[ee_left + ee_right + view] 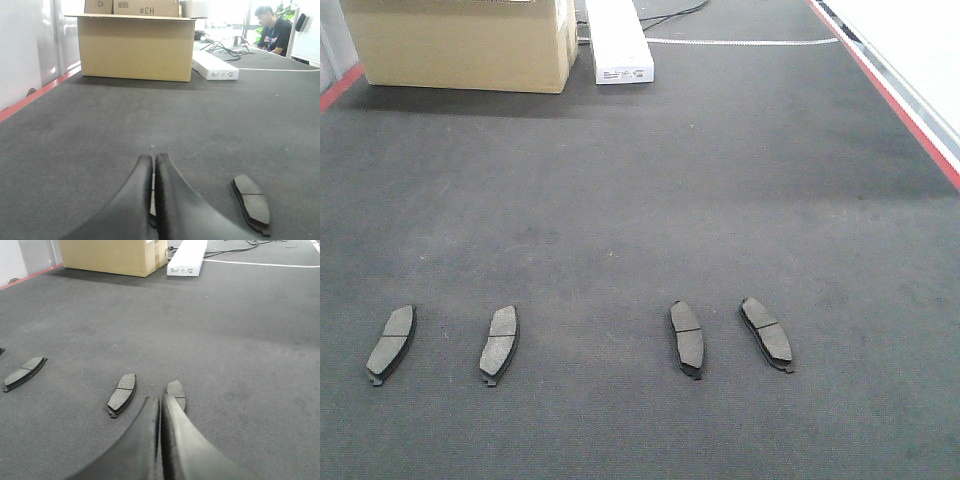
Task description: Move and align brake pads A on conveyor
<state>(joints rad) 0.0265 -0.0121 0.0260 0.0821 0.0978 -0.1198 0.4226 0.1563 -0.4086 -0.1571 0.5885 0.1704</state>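
Observation:
Several dark grey brake pads A lie in a row across the charcoal conveyor (640, 190), all roughly lengthwise: the far-left pad (392, 343), the second pad (501, 343), the third pad (686, 338) and the far-right pad (767, 333). Neither gripper shows in the front view. My left gripper (153, 158) is shut, well above the belt, with a pad (252, 202) lying to its right and a sliver of another under its fingers. My right gripper (161, 397) is also shut. One pad (122, 392) lies just left of its tip and another pad (176, 389) is partly hidden behind it.
A cardboard box (460, 45) and a long white box (618, 40) stand at the far end of the belt. Red stripes (890, 95) run along the belt's edges. A person (272, 32) sits beyond, near some cables.

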